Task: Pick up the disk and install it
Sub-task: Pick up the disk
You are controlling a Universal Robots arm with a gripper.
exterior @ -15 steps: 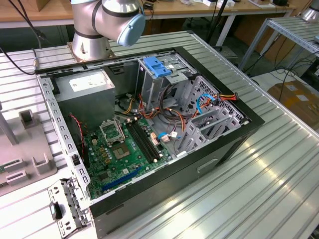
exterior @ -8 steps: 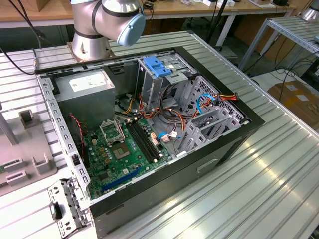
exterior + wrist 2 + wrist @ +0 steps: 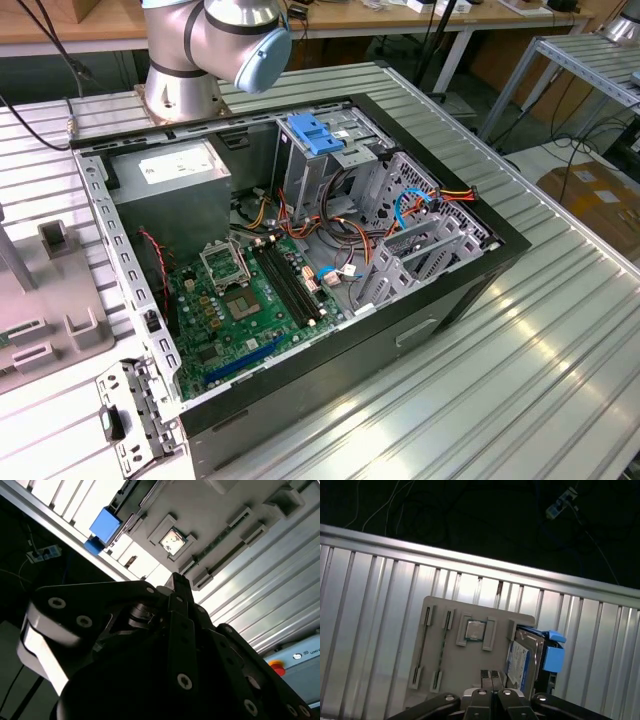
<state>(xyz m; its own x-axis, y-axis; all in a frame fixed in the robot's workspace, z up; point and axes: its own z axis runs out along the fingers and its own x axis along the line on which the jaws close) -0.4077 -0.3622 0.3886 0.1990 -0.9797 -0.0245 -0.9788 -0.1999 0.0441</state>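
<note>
The disk (image 3: pixel 524 661) stands on edge in a slot of a grey fixture plate (image 3: pixel 451 675). It has a silver face with a white and blue label and a bright blue caddy with a tab (image 3: pixel 553 656). In the second wrist view the disk's blue tab (image 3: pixel 105 526) shows at the plate's far end. My gripper (image 3: pixel 491 676) hovers over the plate, a short way beside the disk and apart from it. Its black fingers meet with nothing between them, and in the second wrist view the gripper (image 3: pixel 177 584) points at the plate's middle.
An open computer case (image 3: pixel 450 290) lies on the ribbed aluminium table, with a drive cage holding a pale-blue clip (image 3: pixel 315 133) and a grey power supply box (image 3: pixel 172 185). The arm's base (image 3: pixel 185 85) stands behind it. The fixture plate (image 3: pixel 60 325) is at the exterior view's left, near the table edge (image 3: pixel 470 560).
</note>
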